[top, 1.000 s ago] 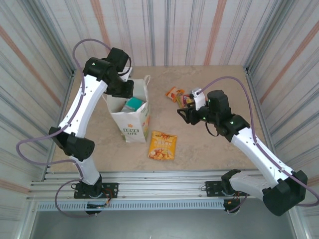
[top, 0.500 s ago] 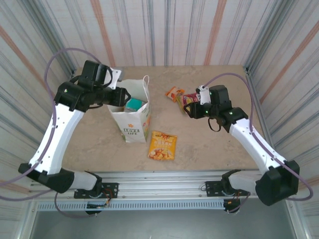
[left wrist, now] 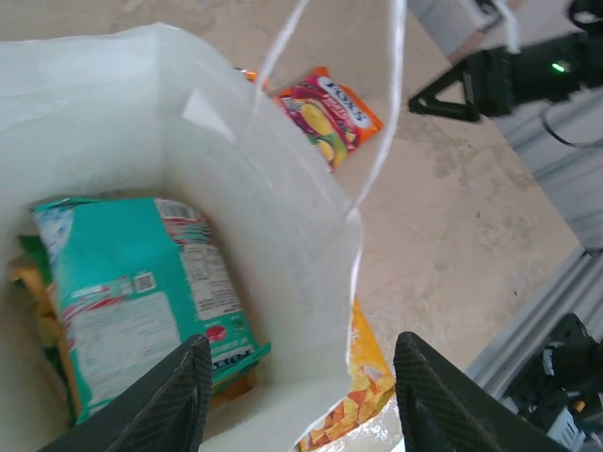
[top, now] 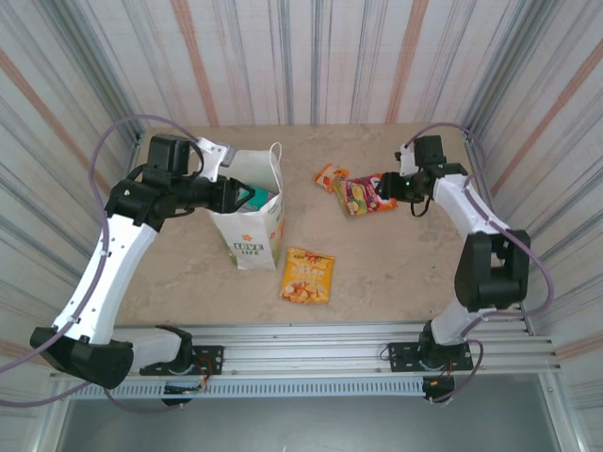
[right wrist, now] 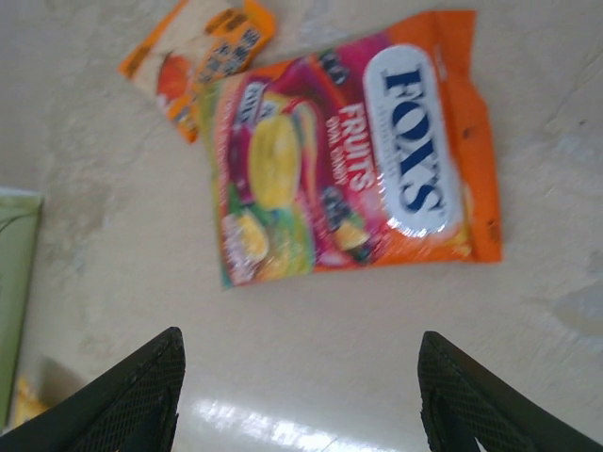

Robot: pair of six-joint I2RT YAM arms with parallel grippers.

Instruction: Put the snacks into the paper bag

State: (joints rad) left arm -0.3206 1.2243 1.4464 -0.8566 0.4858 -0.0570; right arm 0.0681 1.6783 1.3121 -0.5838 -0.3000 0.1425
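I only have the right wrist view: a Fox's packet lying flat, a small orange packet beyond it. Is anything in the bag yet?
Observer: Yes. The left wrist view looks into the paper bag, and a teal packet lies inside.
Operator: Any snacks besides my two?
Observer: A yellow-orange packet lies flat on the table beside the bag's base.
Operator: And the left gripper?
Observer: The left gripper hovers open over the bag's mouth, holding nothing.

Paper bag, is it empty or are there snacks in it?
Not empty. Looking down into the paper bag, a teal packet lies inside on other packets.
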